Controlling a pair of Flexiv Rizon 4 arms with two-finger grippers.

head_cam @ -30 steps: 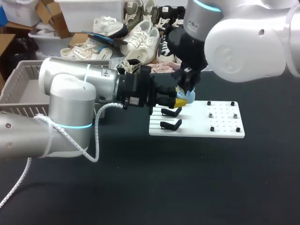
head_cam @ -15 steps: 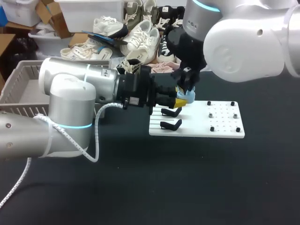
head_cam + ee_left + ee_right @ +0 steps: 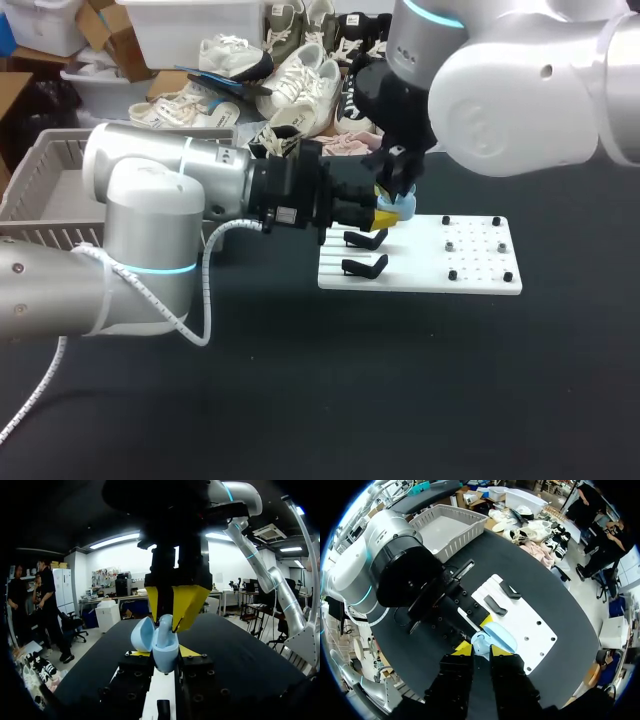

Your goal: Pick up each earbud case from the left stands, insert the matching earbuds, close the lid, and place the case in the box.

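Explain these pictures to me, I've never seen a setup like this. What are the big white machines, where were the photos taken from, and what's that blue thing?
These are two robot arms at a black table. The wide view looks down from above and behind them: the left arm comes in from the left, the right arm from the upper right. The two round pictures come from a camera on each arm's wrist, looking out along its hand. The left hand grips a light blue earbud case with its lid open. The right hand grips the top of the case too. On the table lie a white board with two black stands, and a grey basket off to the left.
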